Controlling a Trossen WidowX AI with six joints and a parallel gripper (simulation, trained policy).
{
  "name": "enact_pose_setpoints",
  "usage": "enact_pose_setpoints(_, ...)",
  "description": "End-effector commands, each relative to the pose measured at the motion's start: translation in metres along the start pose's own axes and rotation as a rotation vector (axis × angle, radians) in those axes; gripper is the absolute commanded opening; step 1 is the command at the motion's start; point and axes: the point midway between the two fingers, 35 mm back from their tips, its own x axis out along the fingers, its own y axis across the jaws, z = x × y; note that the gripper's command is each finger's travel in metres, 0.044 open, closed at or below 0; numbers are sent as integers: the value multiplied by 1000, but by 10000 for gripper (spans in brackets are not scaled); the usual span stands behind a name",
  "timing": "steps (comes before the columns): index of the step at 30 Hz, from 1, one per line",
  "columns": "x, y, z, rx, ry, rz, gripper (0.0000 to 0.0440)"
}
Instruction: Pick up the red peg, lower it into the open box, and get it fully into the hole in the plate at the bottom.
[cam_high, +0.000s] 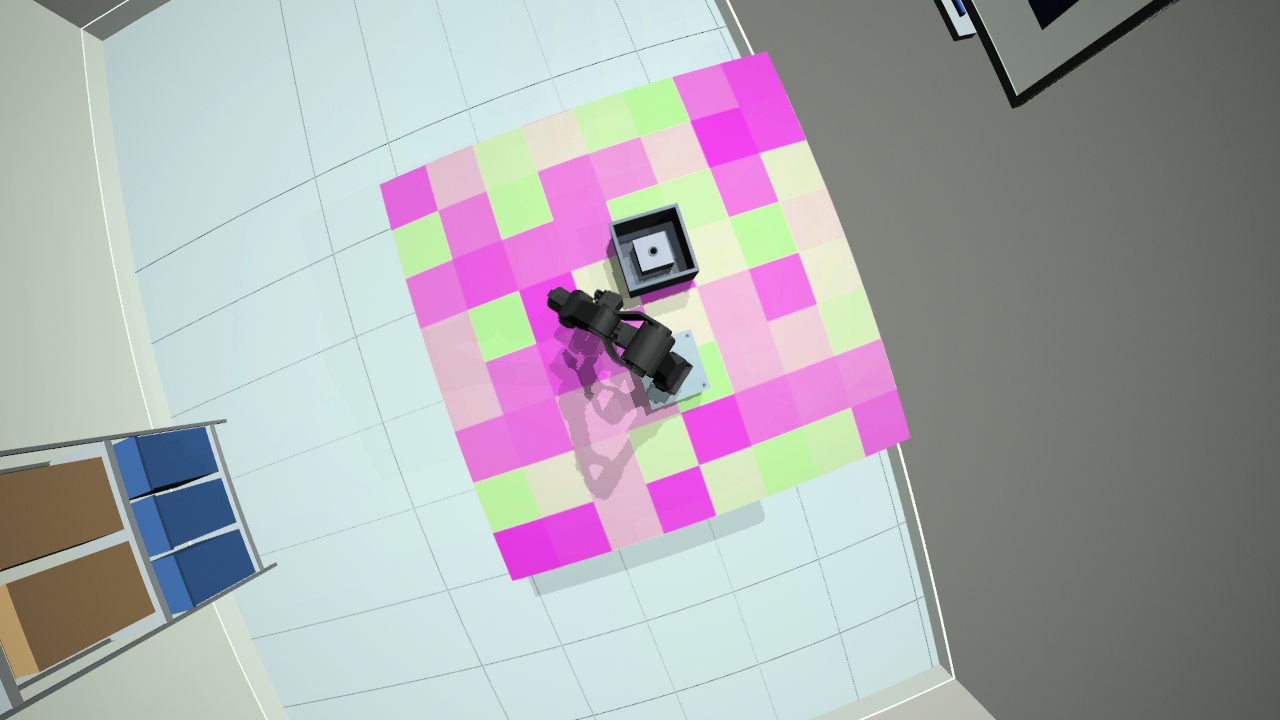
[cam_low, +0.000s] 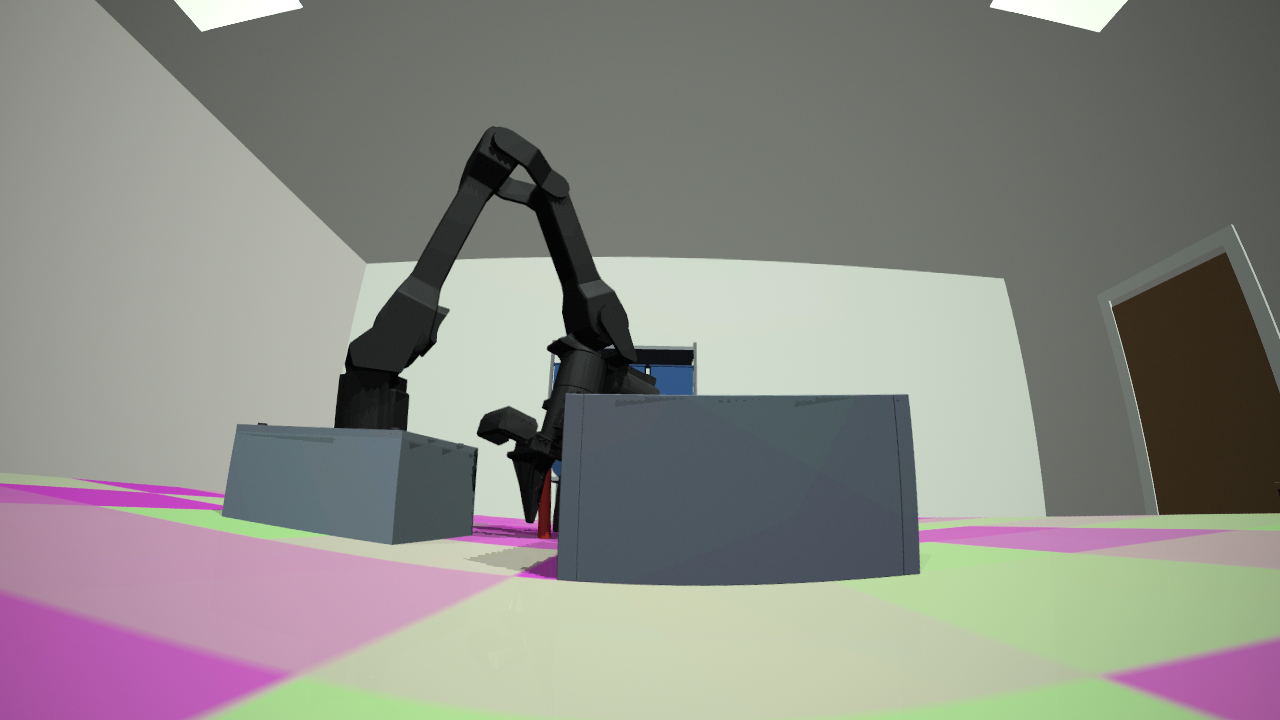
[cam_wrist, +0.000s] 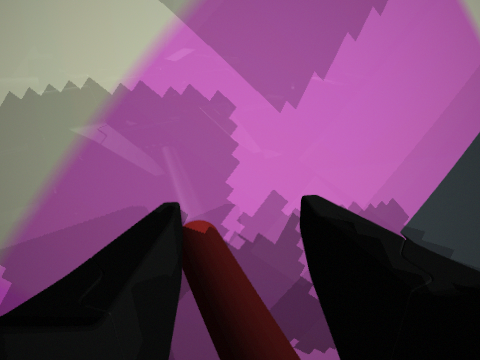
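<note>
The red peg stands upright on the checkered floor between the arm's base and the box. My gripper is low around it, pointing down. The fingers are partly open: in the wrist view the peg is close beside the left finger, with a gap to the right finger. Whether the left finger touches it I cannot tell. In the top view the arm hides the peg and the fingertips. The open grey box holds a pale plate with an empty dark hole.
The arm's grey base block stands near the gripper, on the right in the wrist view. The box wall rises close beside the gripper in the exterior view. A shelf with blue bins is far off to the left in the top view.
</note>
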Motion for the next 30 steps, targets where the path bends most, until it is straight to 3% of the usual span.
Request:
enact_pose_setpoints(1, 7, -5, -3, 0, 10, -32, 92)
enact_pose_setpoints(6, 11, -11, -6, -18, 15, -78, 0)
enact_pose_setpoints(30, -79, -10, 32, -5, -118, -56, 0)
